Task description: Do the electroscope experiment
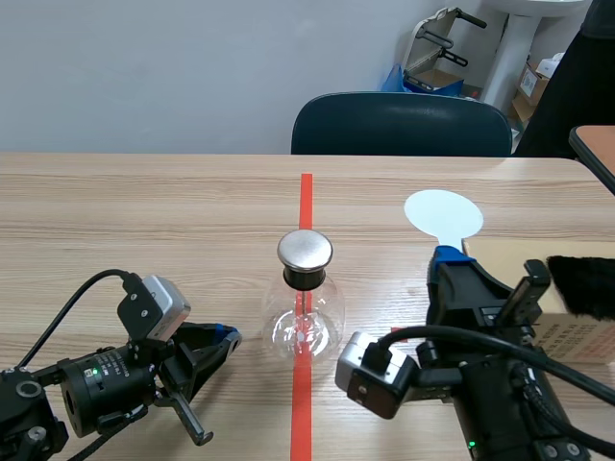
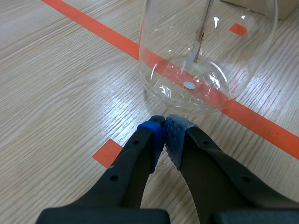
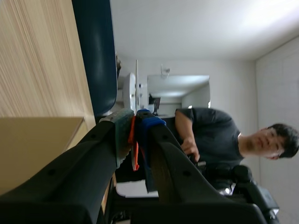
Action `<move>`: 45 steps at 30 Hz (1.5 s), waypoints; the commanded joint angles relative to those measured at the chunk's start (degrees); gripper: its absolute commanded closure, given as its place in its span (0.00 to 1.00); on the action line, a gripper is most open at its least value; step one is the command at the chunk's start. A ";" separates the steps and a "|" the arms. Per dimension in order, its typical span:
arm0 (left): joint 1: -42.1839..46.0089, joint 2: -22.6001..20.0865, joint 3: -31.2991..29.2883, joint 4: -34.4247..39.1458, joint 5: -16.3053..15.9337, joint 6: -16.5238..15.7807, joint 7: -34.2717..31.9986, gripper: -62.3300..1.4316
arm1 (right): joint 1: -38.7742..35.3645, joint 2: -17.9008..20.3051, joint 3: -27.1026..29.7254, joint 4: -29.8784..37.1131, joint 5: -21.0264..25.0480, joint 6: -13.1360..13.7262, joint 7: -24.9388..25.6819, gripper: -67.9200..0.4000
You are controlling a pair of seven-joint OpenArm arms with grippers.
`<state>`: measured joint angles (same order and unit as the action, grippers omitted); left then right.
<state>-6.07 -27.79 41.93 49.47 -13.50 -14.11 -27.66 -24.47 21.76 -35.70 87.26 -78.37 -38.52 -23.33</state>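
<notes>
On the centre tape line, found electroscope flask (image 1: 306, 312) upright. Found right gripper (image 1: 450, 257) pinching white paddle (image 1: 442, 213), raised apart from metal cap (image 1: 306, 251); left gripper (image 2: 164, 135) pressed together, empty, just beside flask. Judged early: bringing paddle to cap outstanding.

table (image 1: 144, 202): light wood | glass electroscope (image 1: 306, 322): standing on red tape (image 1: 306, 197) | cardboard box (image 1: 577, 338): right edge

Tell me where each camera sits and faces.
Scene view: between the arms, facing across the table; both arms show, left gripper shut near the glass flask, right gripper shut on the white paddle.
Left wrist view: on the left arm, looking down past its shut fingers at the flask's base.
Right wrist view: on the right arm, rolled sideways, looking past its fingers toward a chair and a person.
Shared: the flask, scene and left wrist.
</notes>
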 commanded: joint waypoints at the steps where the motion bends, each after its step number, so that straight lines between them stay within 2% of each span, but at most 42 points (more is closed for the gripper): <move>1: -0.31 0.28 -0.07 0.98 -0.35 -0.13 -0.83 0.92 | 0.76 0.61 0.28 0.15 -0.46 -0.46 -1.44 0.98; 7: -0.31 0.28 -0.07 0.98 -0.35 -0.13 -0.83 0.92 | 0.79 0.63 0.44 0.15 -0.50 -0.46 -3.17 0.98; 14: -0.31 0.28 -0.07 0.98 -0.35 -0.13 -0.83 0.92 | 0.79 0.63 0.44 0.15 -1.42 -0.46 -1.22 0.98; 18: -0.31 0.28 -0.07 0.98 -0.35 -0.13 -0.83 0.92 | 0.79 0.63 0.44 0.15 -2.58 -0.46 2.56 0.98; 25: -0.31 0.28 -0.07 0.98 -0.35 -0.13 -0.83 0.92 | 0.81 0.63 0.44 0.15 -4.48 -0.46 13.66 0.98; 33: -0.31 0.28 -0.07 0.98 -0.35 -0.13 -0.83 0.92 | 0.81 0.61 0.44 0.15 -5.33 -0.44 23.63 0.98; 39: -0.31 0.28 -0.07 0.98 -0.35 -0.13 -0.85 0.92 | 0.81 0.61 0.44 0.15 -5.33 -0.42 27.67 0.98; 45: -0.31 0.28 -0.07 0.98 -0.35 -0.13 -0.85 0.92 | 0.81 0.61 0.44 0.15 -5.33 -0.39 29.14 0.98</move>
<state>-6.07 -27.79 41.93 49.47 -13.50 -14.11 -27.66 -24.47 21.76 -35.70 87.26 -83.59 -38.52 5.80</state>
